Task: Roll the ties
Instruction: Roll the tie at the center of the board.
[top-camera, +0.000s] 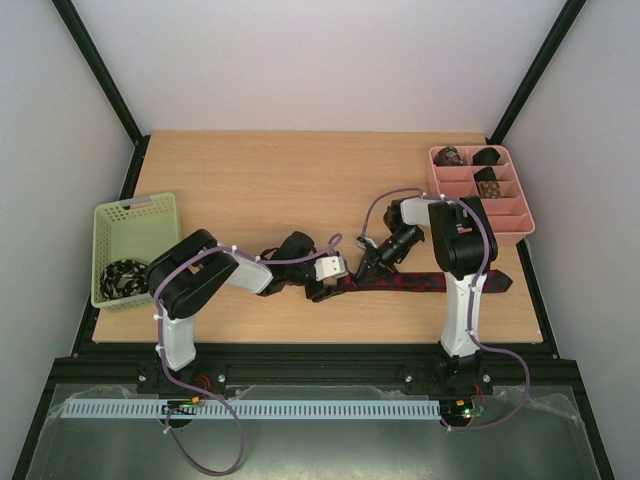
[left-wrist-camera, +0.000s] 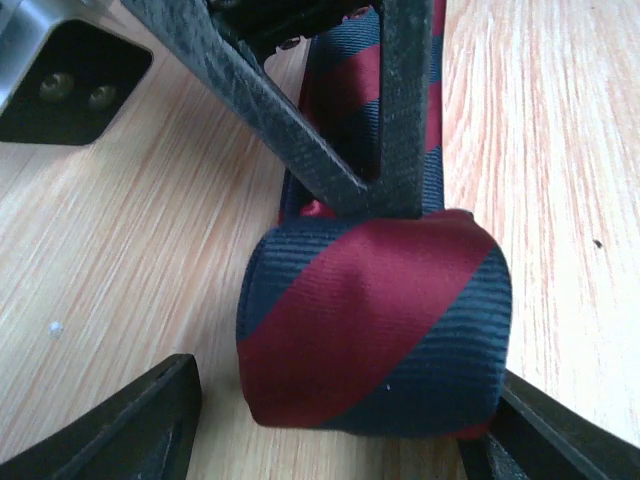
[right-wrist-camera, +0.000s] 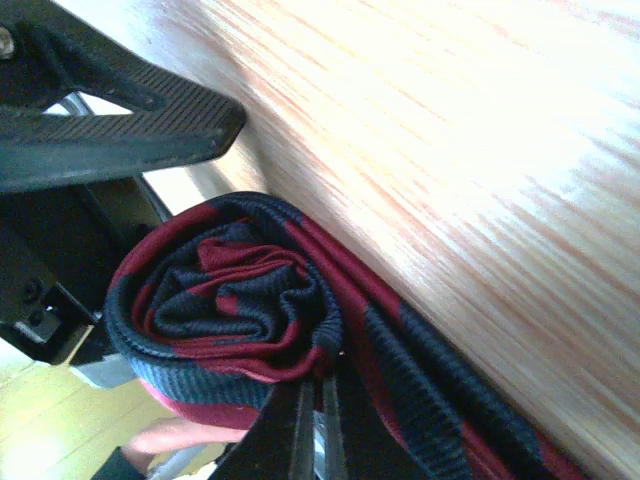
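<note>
A dark red tie with navy stripes lies along the table's near side, its left end rolled into a coil. My left gripper is open, with one finger on each side of the coil. There is a gap on the left side, and the right finger is against the fabric. My right gripper is shut, its tips pinched into the tie where the strip meets the coil. In the left wrist view its fingers come down onto the strip just behind the roll.
A pink divided tray at the back right holds four coiled ties. A pale green mesh basket at the left edge holds a black-and-white tie. Both arms meet at mid-table near the front edge.
</note>
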